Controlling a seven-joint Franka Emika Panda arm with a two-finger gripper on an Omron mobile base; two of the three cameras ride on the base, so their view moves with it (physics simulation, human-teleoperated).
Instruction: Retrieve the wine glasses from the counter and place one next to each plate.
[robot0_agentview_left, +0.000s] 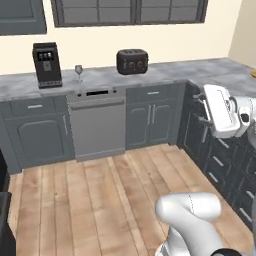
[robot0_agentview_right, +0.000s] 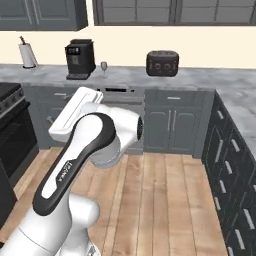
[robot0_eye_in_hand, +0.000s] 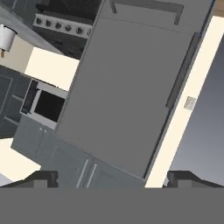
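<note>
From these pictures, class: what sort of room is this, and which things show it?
A home kitchen, rendered: a marble counter carrying a coffee machine and toaster, with a dishwasher set among dark cabinets.

Veined grey marble tabletop (robot0_agentview_left: 165, 71), matt; clear glass wine glass (robot0_agentview_left: 78, 72); light wooden plank floor (robot0_agentview_left: 95, 200); brushed metal dishwasher (robot0_agentview_left: 97, 125); glossy white arm (robot0_agentview_right: 75, 165).

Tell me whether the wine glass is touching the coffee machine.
Apart. The left base view shows bare counter between the wine glass and the coffee machine; the right base view shows the same gap.
</note>
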